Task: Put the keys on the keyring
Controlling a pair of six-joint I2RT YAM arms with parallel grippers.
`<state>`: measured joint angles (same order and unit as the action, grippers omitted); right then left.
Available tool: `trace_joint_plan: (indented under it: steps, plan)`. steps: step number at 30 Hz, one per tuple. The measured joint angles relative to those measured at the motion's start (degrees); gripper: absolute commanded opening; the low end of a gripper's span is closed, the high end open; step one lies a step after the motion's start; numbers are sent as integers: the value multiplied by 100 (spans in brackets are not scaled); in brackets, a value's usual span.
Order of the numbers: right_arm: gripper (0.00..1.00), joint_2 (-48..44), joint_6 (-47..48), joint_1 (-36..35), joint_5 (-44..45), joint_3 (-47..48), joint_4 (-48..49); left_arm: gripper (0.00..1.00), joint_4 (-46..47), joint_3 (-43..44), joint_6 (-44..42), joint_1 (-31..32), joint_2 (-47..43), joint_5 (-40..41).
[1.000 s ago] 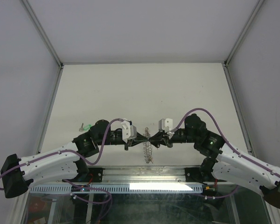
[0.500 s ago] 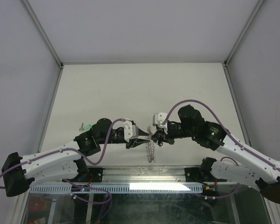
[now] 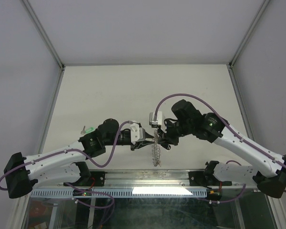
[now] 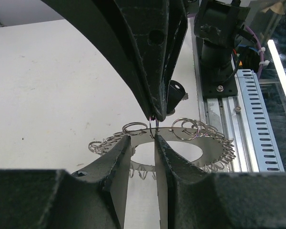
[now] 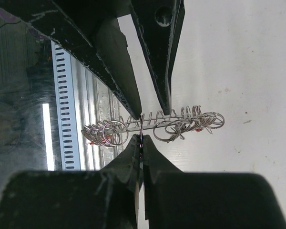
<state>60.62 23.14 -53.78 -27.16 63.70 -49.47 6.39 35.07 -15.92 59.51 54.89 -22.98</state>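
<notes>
**Right gripper pinching the keyring, left gripper standing open**

The right gripper is reaching up from the bottom of its own wrist view, jaws pressed together on a thin wire loop at the keyring's rim. The ring is sitting just above those tips, edge-on, running left to right across the middle of the frame. The left gripper is meeting it from the opposite side. In the left wrist view its two fingers are rising from the bottom edge and standing apart, with pale table showing in the gap. A stretch of the ring's rim is lying across that gap, and it is not clear whether those fingers are touching the metal.

The ring is showing as a wide, flat grey plate with a big central hole, and a ragged fringe of small silvery wire loops is crowding its rim. Small red specks are peeking out among the loops in the right wrist view.

The overhead camera is adding what neither wrist camera gives. The ring is hanging edge-on, low in the centre of the frame between both grippers, over the table. One green key is lying on the table well off to the left. From up there the jaws are too small to read.
</notes>
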Motion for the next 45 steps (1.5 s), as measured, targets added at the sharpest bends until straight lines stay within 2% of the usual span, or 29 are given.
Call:
trace_joint_plan:
  steps: [8,13,28,29,31,38,40,42,45]
  plan:
    - [0,162,11,-20,59,203,-240,21,-4,107,-7,2,168,-129]
    - [0,256,13,-39,96,221,-275,11,-4,166,-7,2,289,-232]
    - [0,278,-9,-76,129,219,-278,10,7,238,-7,0,437,-372]
    - [0,278,-11,-76,129,219,-280,9,7,243,-7,0,448,-376]
    - [0,278,-15,-76,129,216,-286,0,7,254,-7,0,472,-402]
    - [0,275,-31,-74,127,151,-216,0,-28,269,-2,-35,498,-439]
    - [6,262,-55,-81,127,90,-151,0,-76,269,0,-35,498,-415]
    - [17,192,-105,-81,136,-17,-22,0,-92,267,9,-35,498,-378]
    - [25,-9,-258,-81,179,-212,264,0,-50,229,50,-35,461,-256]
